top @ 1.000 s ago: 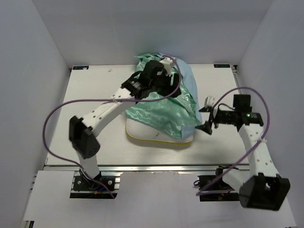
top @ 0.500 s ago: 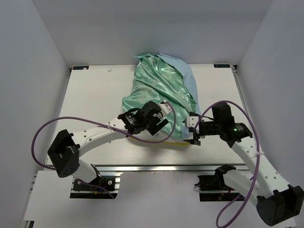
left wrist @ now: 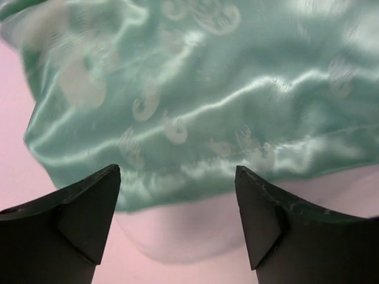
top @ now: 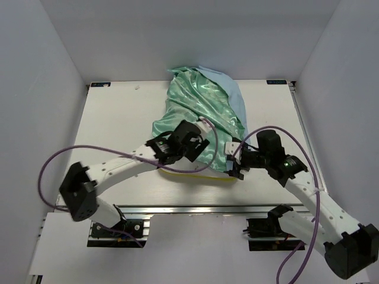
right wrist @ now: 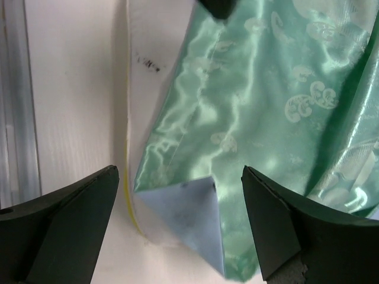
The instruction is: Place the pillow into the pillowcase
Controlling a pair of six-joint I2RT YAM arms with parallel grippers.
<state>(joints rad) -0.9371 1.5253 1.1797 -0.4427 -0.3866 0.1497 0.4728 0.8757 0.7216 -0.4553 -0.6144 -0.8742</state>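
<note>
A white table (top: 118, 118) fills the centre of the overhead view, boxed in by pale grey walls (top: 53, 53) at left, right and top. An aluminium rail (top: 195, 208) runs along its lower edge. Small blue labels (top: 99, 84) mark its upper corners.
</note>
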